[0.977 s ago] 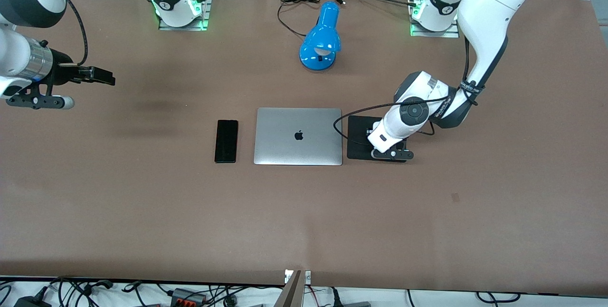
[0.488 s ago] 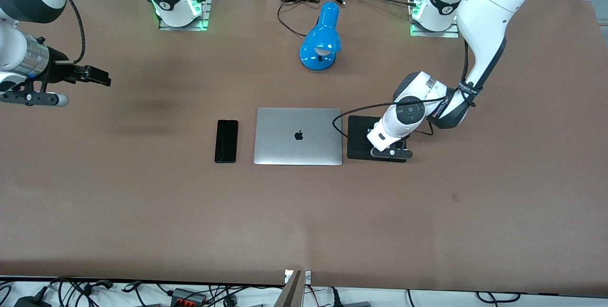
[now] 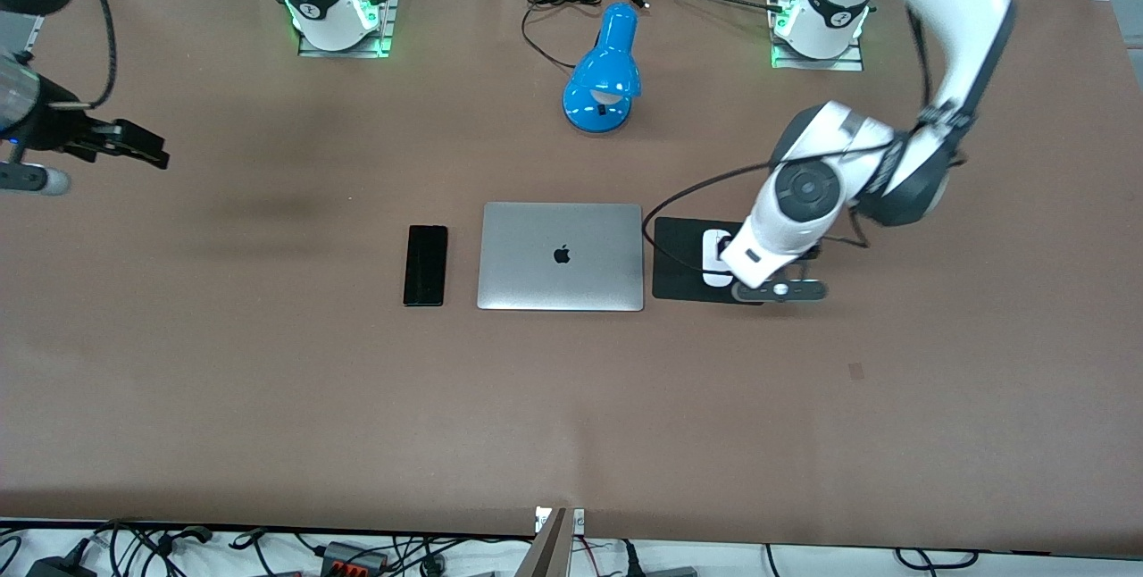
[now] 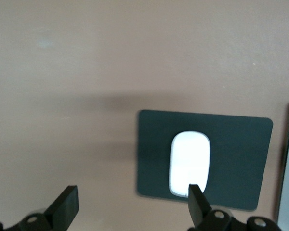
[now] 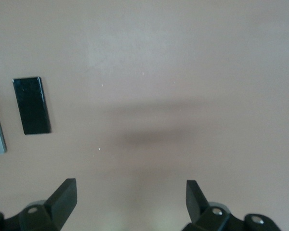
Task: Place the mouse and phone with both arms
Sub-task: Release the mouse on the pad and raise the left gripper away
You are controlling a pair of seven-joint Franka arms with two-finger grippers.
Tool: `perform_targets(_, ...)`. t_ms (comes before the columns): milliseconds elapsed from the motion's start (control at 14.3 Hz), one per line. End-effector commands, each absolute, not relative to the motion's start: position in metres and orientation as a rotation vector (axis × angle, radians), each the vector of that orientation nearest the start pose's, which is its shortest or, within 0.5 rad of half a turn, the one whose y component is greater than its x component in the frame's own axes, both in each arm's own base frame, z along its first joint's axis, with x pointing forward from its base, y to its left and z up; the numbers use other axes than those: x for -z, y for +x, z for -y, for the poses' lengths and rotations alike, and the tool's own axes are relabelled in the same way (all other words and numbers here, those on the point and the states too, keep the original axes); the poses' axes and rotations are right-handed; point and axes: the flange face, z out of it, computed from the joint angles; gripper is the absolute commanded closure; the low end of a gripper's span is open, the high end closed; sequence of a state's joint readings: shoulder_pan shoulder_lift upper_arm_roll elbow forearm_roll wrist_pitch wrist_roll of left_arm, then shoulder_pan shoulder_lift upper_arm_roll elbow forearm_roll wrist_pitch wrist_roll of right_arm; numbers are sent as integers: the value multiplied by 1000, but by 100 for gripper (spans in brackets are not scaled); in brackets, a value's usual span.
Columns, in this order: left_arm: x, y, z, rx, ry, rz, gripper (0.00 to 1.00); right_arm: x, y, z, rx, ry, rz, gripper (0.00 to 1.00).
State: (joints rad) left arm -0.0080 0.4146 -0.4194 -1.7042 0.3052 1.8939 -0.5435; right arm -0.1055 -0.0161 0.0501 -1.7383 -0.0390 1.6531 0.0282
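— Brown matting covers the whole table. What sits at the right arm's end of it?

— The right gripper hangs over bare table there, well apart from everything else. In the right wrist view its fingers stand wide apart with nothing between them, only tabletop and a soft shadow beneath.

— And moving along toward the middle?

— The phone comes first, lying flat with its long edge parallel to the closed silver laptop just beside it, a narrow strip of table between the two. The right wrist view catches the phone too, with a sliver of the laptop's edge next to it. Farther from the front camera than the laptop, a blue desk lamp lies on the table, its black cord looped near the bases.

— Then the mouse?

— On the laptop's side toward the left arm's end lies a black mouse pad, and the mouse rests on it, partly covered in the front view by the left arm's wrist. The left gripper is over the pad's edge. From the left wrist view the mouse lies free on the pad, and the fingers are spread wide, empty.
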Motion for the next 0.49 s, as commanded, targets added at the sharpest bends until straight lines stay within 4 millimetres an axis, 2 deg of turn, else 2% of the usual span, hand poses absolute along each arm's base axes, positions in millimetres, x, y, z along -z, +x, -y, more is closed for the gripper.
perform_targets(0,-430,600,209,-197,-2895,-92,0,-566,555,38,-118,-3184,-154,0)
perform_targets(140,-485,587,202,-159,-2873,-97,0,-567,557,38,-97,-3183,-129,0)
perform_targets(279,-528,562,189,-205,-2860,-45,0,-571,558,38,-85,-3187,-129,0)
perform_targets(349,-548,548,185,-230,-2873,-43,0,-578,558,37,-69,-3186,-140,0)
perform_targets(419,-554,545,180,-249,-2883,-48,0,-584,558,36,-67,-3182,-127,0)
